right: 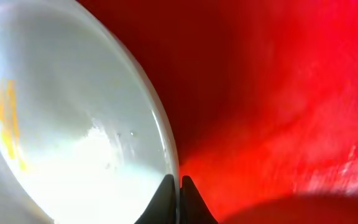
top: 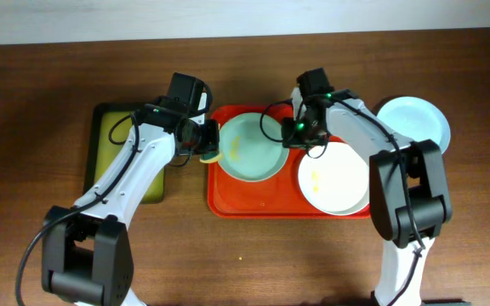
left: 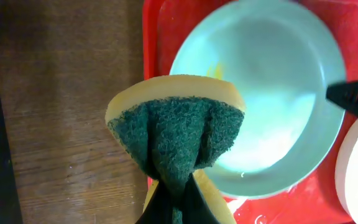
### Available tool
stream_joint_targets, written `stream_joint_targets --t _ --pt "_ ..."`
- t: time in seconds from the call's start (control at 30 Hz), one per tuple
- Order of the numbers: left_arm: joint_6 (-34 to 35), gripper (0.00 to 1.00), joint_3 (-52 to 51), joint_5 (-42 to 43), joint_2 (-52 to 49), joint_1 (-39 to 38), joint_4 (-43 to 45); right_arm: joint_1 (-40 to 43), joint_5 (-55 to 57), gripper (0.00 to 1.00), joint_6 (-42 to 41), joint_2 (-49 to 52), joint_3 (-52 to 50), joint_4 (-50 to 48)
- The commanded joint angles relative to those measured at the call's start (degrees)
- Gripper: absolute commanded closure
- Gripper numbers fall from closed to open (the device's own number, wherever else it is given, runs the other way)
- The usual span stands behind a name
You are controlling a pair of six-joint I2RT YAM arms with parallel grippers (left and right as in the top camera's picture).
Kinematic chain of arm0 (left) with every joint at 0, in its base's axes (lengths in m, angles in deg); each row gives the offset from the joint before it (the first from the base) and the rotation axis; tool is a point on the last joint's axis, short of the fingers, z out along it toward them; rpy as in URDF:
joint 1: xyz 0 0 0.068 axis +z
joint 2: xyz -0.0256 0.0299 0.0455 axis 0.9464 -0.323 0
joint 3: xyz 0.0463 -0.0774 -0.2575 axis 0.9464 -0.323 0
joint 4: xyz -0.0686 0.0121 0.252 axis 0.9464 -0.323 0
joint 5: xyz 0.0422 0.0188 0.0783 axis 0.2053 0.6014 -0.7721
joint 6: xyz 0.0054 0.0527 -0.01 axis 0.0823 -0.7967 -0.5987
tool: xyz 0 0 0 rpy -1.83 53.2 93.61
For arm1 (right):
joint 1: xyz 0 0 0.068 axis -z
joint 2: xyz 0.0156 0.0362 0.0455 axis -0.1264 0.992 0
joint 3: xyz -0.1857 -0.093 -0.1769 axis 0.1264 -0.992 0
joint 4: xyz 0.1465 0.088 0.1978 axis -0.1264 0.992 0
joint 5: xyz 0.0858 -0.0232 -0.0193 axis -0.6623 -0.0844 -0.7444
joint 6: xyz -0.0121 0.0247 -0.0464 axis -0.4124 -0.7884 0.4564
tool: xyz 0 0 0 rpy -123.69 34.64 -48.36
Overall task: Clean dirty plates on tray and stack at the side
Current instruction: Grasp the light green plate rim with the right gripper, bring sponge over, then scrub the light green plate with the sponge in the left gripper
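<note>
The pale green plate (top: 249, 149) lies on the left half of the red tray (top: 253, 204), with a yellow smear near its left rim. My left gripper (top: 204, 140) is shut on a yellow sponge with a green scouring face (left: 173, 130), held above the plate's left rim (left: 260, 93). My right gripper (top: 299, 132) is shut on the green plate's right rim (right: 73, 124), jaws (right: 179, 186) pinching the edge. The white plate (top: 334, 178), with a yellow smear, sits on the tray's right half. The pale blue plate (top: 413, 119) lies on the table right of the tray.
A black-rimmed yellowish tray (top: 113, 153) lies left of the red tray, under my left arm. The brown wooden table (top: 253, 263) surrounds both. My right gripper's dark finger (left: 353, 99) shows at the plate's rim in the left wrist view.
</note>
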Motion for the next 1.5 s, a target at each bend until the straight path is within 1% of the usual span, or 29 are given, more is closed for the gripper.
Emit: stream_joint_targets --t 0.0,0.03,0.2,0.23,0.27,0.3,0.47,0.57,0.6,0.7,0.87,1.03,1.1,1.2,1.27,1.33,1.47 --pt "-0.94 1.0 0.57 0.22 1.68 0.04 0.26 -0.39 -0.7 0.96 -0.48 -2.05 0.48 6.08" --pt "-0.94 1.0 0.57 0.22 1.68 0.04 0.33 -0.96 -0.94 0.96 -0.24 -2.05 -0.11 7.23" --pt "-0.92 1.0 0.57 0.22 1.68 0.04 0.33 -5.38 -0.24 0.96 -0.31 -1.95 -1.79 4.76" --pt "-0.92 1.0 0.57 0.24 1.68 0.02 0.31 -5.97 2.51 0.96 -0.79 -1.88 -1.79 4.72" --pt "-0.92 1.0 0.57 0.24 1.68 0.02 0.28 -6.05 6.91 0.96 -3.56 -1.73 -1.79 4.83" --pt "-0.92 1.0 0.57 0.24 1.68 0.02 0.22 -6.03 8.81 0.96 -5.03 -1.7 -1.79 4.83" --pt "-0.94 1.0 0.55 0.24 1.68 -1.14 -0.48 -3.96 9.51 0.96 -5.18 -2.34 -1.75 7.56" --pt "-0.94 1.0 0.55 0.22 1.68 -3.08 0.22 -2.25 9.75 0.96 -3.08 -4.37 -1.7 8.9" --pt "-0.9 1.0 0.55 0.2 1.57 -3.93 1.07 -2.19 11.21 0.96 -3.06 -4.66 -1.7 8.9" --pt "-0.9 1.0 0.55 0.24 0.63 -4.46 2.05 -1.57 20.57 0.96 -3.06 -4.98 -1.6 9.46" --pt "-0.9 1.0 0.55 0.35 -2.38 -4.48 2.19 -1.22 15.85 0.96 -3.04 -5.07 -1.53 8.81" --pt "-0.9 1.0 0.55 1.16 -2.45 -4.48 3.63 -3.76 13.68 0.96 -3.06 -3.91 -1.55 8.87" --pt "-0.9 1.0 0.55 3.3 -2.45 -4.48 4.46 -3.91 11.3 0.96 -3.17 -3.28 -1.75 8.9" --pt "-0.85 1.0 0.55 3.28 -2.51 -4.96 4.68 -3.89 10.86 0.96 -3.28 -3.28 -1.77 8.87" --pt "-0.35 1.0 0.55 3.23 -2.8 -5.92 5.73 -3.8 10.88 0.96 -3.28 -3.28 -1.77 8.87" --pt "1.57 1.0 0.55 3.23 -3.63 -7.04 6.71 -3.8 10.88 0.96 -3.3 -3.28 -1.77 8.85" --pt "2.71 1.0 0.55 3.23 -7.98 -10.03 10.05 -3.8 10.82 0.96 -3.28 -3.28 -1.77 8.9"
